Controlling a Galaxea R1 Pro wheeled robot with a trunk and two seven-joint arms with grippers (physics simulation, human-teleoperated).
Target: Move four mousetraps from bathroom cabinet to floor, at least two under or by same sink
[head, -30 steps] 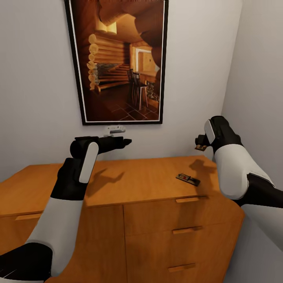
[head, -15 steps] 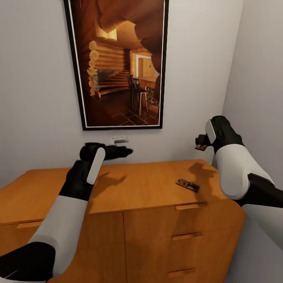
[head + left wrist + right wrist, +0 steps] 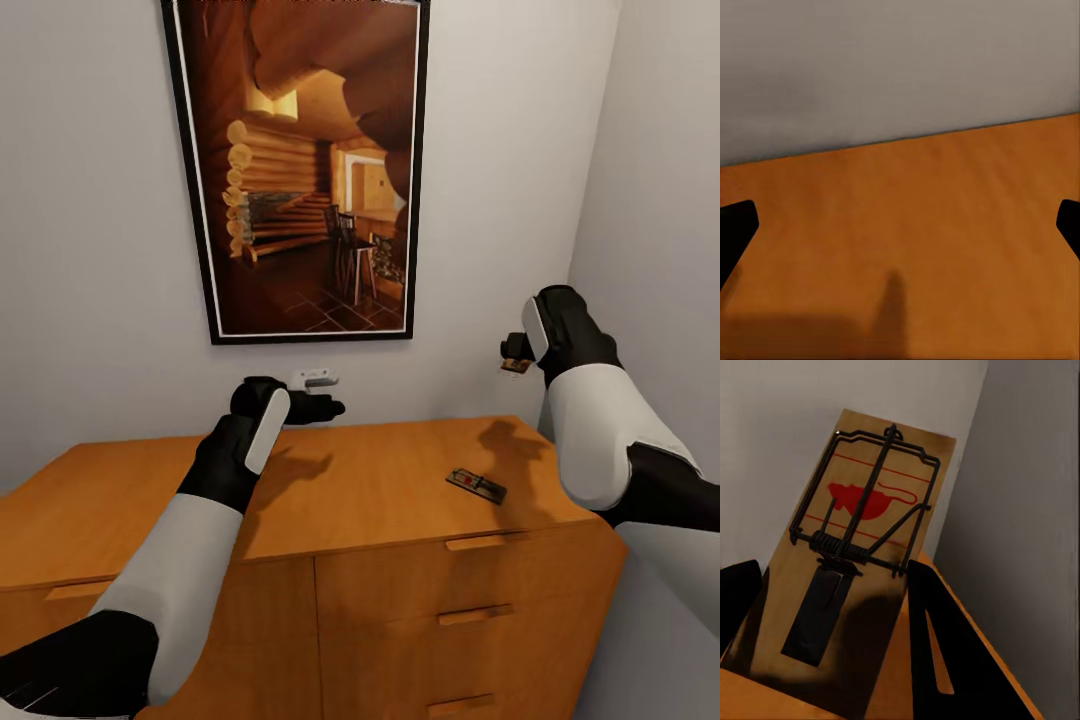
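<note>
Head view: the cabinet [image 3: 380, 490] stands against the far wall, its orange-brown top facing the robot and its bar-handled drawers on the near face. One mousetrap [image 3: 477, 485] lies flat on the cabinet top, toward the right end and just behind the near edge.

Right arm: the right gripper [image 3: 516, 357] is raised above the right far corner of the cabinet, close to the corner where the two walls meet. It is clamped on a second mousetrap, the held mousetrap [image 3: 517, 366], which shows as a small tan piece at the fingertips. Right wrist view: the held mousetrap [image 3: 851, 547] stands nearly upright, leaning a little, between the two dark fingers [image 3: 945, 652]. Its wire bar, spring and red mark face the camera. The cabinet top is visible below it.

Left arm: the left gripper [image 3: 325, 408] reaches toward the far wall above the middle of the cabinet top, well apart from the lying mousetrap. Left wrist view: its two fingertips [image 3: 735, 232] sit at opposite edges with bare cabinet top [image 3: 915, 247] between them, so the jaws are spread wide and hold nothing.

Surroundings: a framed picture [image 3: 305, 170] of a log interior hangs on the far wall above the cabinet. The small white piece seen just under the frame is part of the left hand
</note>
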